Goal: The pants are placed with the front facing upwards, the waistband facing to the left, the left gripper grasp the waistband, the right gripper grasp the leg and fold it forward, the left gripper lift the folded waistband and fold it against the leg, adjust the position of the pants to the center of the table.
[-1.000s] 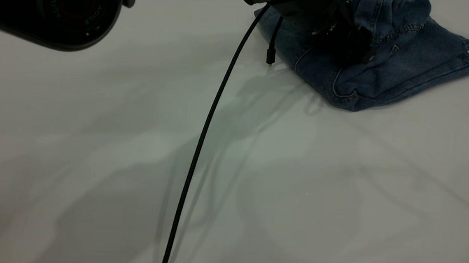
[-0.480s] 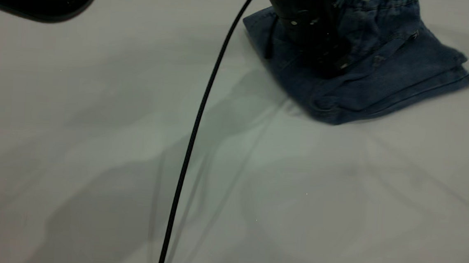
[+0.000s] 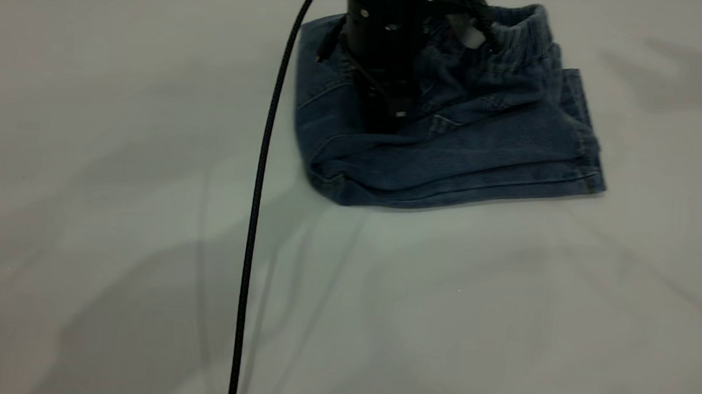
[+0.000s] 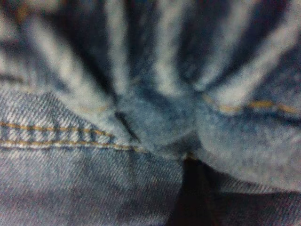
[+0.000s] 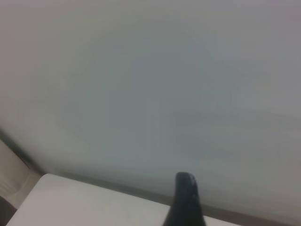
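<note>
From outside, your left gripper [image 3: 388, 110] presses into the folded pants [image 3: 453, 148] near the table's [image 3: 109, 205] far edge; dragging could undo the fold. The left wrist view shows only the bunched waistband [image 4: 155, 89], so I cannot tell the grip. The right wrist view shows no cloth.

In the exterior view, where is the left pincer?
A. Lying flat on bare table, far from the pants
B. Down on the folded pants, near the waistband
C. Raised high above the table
B: the left pincer is down on the folded pants, beside the gathered waistband.
</note>
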